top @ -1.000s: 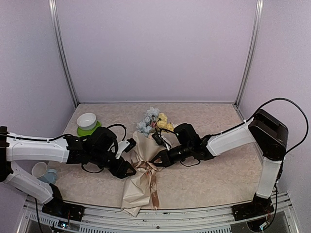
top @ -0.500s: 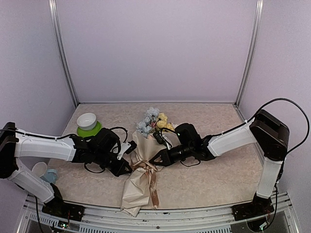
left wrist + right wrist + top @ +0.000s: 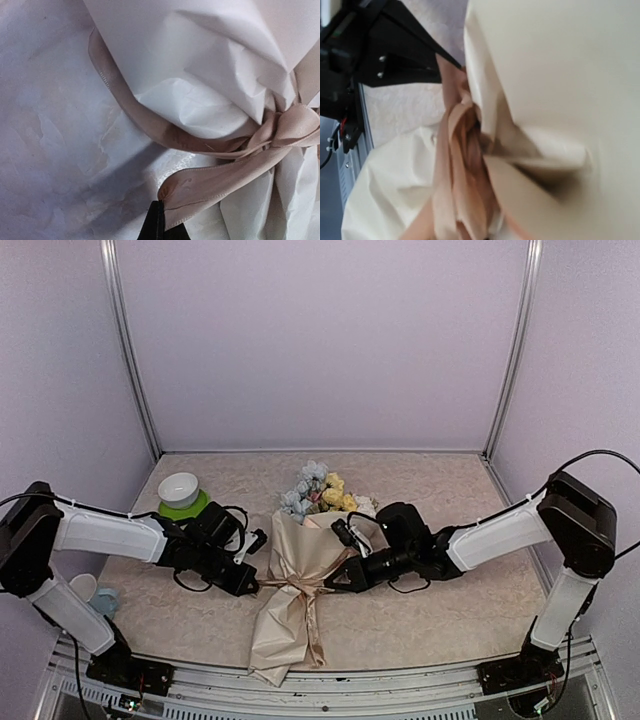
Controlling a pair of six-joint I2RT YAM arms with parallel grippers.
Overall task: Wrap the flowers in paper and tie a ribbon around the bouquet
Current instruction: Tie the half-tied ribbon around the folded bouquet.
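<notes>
Two ends of the ribbon (image 3: 290,584) are clamped now, left gripper (image 3: 246,587) freshly closed, right gripper (image 3: 336,583) pinching opposite, cinching the bouquet (image 3: 300,558) tighter.

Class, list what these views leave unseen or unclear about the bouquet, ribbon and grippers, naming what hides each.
Stems: top view, the paper wraps them; only heads of the flowers show.
Right gripper: right wrist view, fingers outside the frame, the ribbon blurred; what it pinches is unclear.
Left gripper: left wrist view, bottom edge cuts all but its tips.
Pale cup: top view, left arm partly covers it.
</notes>
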